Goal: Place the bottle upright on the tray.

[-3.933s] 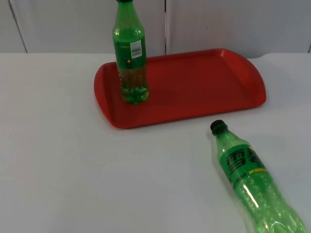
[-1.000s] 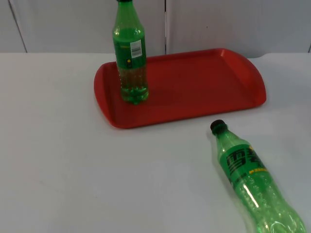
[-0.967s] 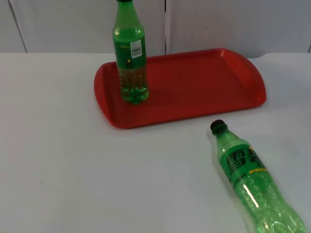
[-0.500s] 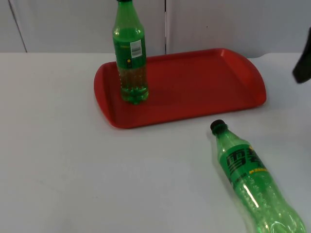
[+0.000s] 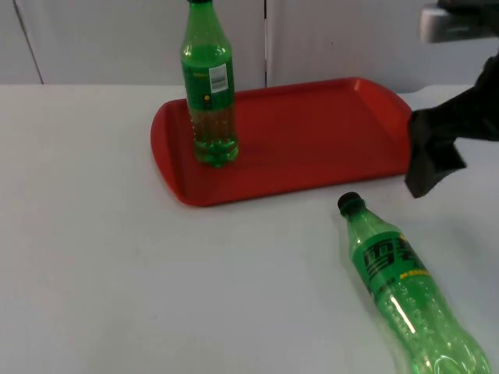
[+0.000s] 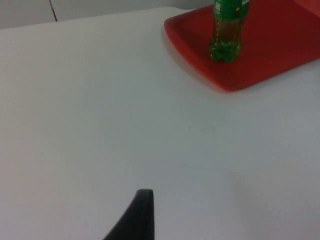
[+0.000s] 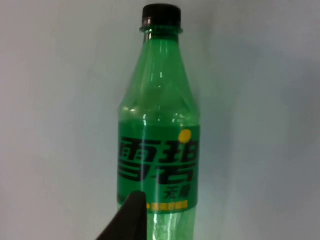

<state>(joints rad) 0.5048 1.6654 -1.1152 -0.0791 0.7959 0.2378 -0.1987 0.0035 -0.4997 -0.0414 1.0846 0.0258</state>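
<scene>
Swung in from the right edge since half a second ago: right gripper (image 5: pixel 427 167), now hanging over the tray's right end, just above and beyond the lying bottle's cap; spread of its fingers impossible to tell. Nothing else shifted. Lying bottle (image 5: pixel 405 288) flat on its side on the white table (image 5: pixel 101 257), off the tray, black cap (image 5: pixel 348 203) aimed at the tray's near rim, base toward the near right corner. Green plastic, seemingly empty, with a green label (image 7: pixel 159 172) bearing bold black Chinese characters, a yellow dot and a yellow strip of small print, unreadable. Red tray (image 5: pixel 312 140) just beyond, holding one standing bottle (image 5: pixel 209 86) upright at its left end, the tray showing brownish through the lower part, white barcode panel on its label. Two green bottles counted, one tray. Left gripper waiting off to the left over bare table, one black fingertip (image 6: pixel 135 220) in its wrist view, finger spread not discernible either.
</scene>
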